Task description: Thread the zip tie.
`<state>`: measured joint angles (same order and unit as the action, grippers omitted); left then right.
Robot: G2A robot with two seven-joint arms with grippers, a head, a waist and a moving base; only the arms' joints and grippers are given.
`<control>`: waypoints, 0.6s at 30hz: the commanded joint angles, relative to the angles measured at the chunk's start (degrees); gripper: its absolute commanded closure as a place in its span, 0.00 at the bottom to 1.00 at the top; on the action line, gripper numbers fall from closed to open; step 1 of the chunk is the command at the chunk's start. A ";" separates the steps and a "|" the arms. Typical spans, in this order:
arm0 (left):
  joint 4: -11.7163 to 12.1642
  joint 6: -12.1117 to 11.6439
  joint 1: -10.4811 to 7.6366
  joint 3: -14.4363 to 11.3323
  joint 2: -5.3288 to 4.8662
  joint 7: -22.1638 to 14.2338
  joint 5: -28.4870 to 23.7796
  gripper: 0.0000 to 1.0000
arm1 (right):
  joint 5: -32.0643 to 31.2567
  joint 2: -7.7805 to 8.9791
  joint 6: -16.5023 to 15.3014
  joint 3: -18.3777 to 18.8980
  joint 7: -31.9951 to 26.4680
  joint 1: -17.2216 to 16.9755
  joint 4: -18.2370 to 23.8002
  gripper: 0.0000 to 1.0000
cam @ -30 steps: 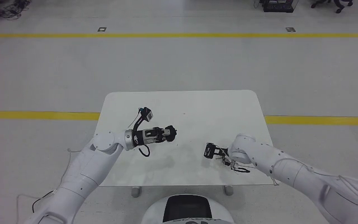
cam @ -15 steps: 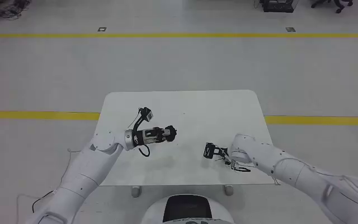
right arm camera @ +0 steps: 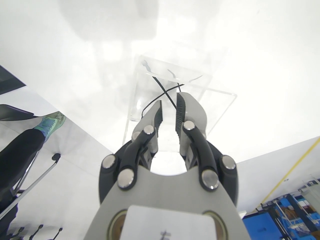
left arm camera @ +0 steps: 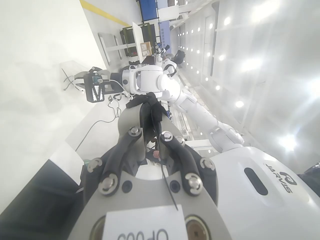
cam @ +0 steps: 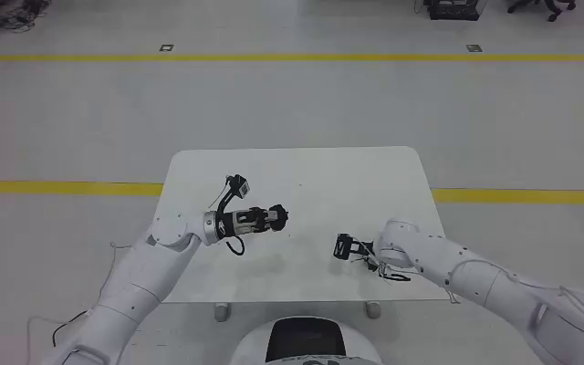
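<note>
White arms (cam: 456, 269), grey gripper (right arm camera: 168, 102), silver screws (right arm camera: 210, 176)

on your rounded white table (cam: 301, 173), the left gripper (cam: 279, 216) hangs over the middle, a lumpy black bundle pinched between its fingers. the right gripper (cam: 369, 256) sits right of it, nearer you, fingertips apart at a clear plastic box (right arm camera: 218, 104) with two crossed black ties (right arm camera: 166, 93).

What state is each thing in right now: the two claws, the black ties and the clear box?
left gripper: shut on the held black bundle.
held black bundle: bunched up and lumpy.
right gripper: open, tips over the clear box.
loose zip ties: lying crossed in the clear box, not gripped.
clear box: resting on the table.
</note>
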<state>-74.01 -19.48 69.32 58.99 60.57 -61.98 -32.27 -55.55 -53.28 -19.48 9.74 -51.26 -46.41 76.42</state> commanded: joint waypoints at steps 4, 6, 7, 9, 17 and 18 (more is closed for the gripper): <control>0.00 0.00 0.00 0.00 0.00 0.00 0.00 1.00 | -0.77 -0.14 0.00 0.00 0.86 -0.21 -0.37 0.74; 0.00 0.00 0.00 0.00 0.00 0.00 0.00 1.00 | -1.01 -0.20 0.00 0.00 1.18 -0.28 -0.55 0.75; 0.00 0.00 0.00 0.00 0.00 0.00 0.00 1.00 | -1.14 -0.25 0.00 0.00 1.35 -0.33 -0.68 0.75; 0.00 0.00 0.00 0.00 0.00 0.00 0.00 1.00 | -1.23 -0.33 0.00 0.00 1.64 -0.37 -0.99 0.76; 0.00 0.00 0.00 0.00 0.00 0.00 0.00 1.00 | -0.94 -0.68 0.00 0.00 1.64 -0.38 -1.75 0.93; 0.00 0.00 0.00 0.00 0.00 0.00 0.00 1.00 | -0.83 -0.72 0.00 0.00 1.50 -0.35 -1.77 0.95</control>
<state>-74.01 -19.48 69.32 58.99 60.57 -61.98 -32.27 -56.46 -53.97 -19.48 9.74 -49.65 -46.78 74.66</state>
